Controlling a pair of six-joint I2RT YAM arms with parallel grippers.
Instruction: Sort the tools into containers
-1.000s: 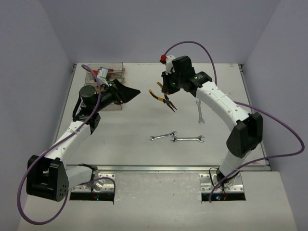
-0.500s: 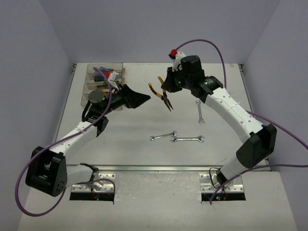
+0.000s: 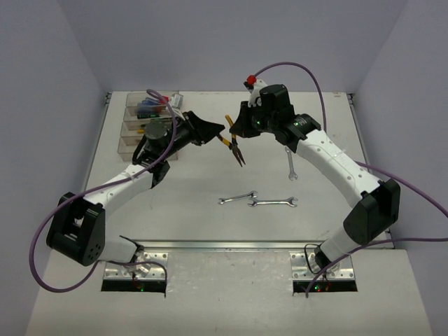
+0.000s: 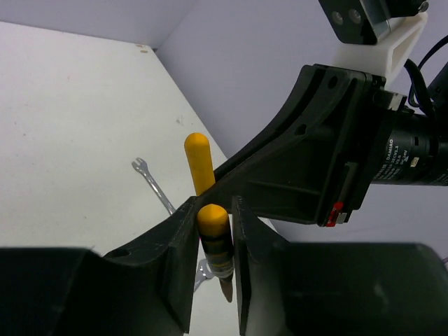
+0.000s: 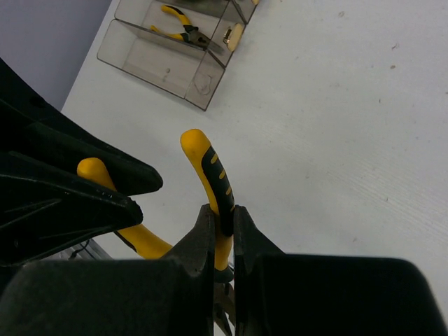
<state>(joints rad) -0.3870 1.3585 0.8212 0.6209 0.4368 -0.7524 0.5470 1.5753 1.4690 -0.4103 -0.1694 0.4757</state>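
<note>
Yellow-handled pliers (image 3: 234, 148) hang above the table's middle, nose down, between both arms. My right gripper (image 3: 235, 130) is shut on one striped handle (image 5: 212, 175); in its wrist view the jaws (image 5: 222, 218) pinch it from both sides. My left gripper (image 3: 218, 131) is closing on the other handle (image 4: 213, 229), with its jaws around it (image 4: 213, 234). The clear containers (image 3: 137, 124) stand at the far left. Another pair of pliers (image 5: 183, 25) lies in one bin. Three silver wrenches (image 3: 237, 198) (image 3: 273, 202) (image 3: 290, 164) lie on the table.
Screwdrivers (image 3: 150, 106) lie in the farthest bin. The two arms meet nose to nose over the table's far centre, with their purple cables arching above. The side walls stand close at left and right.
My left arm has swung right from over the bins to the pliers, and its jaws are closing on a handle. The right arm has carried the pliers a little to the left.
</note>
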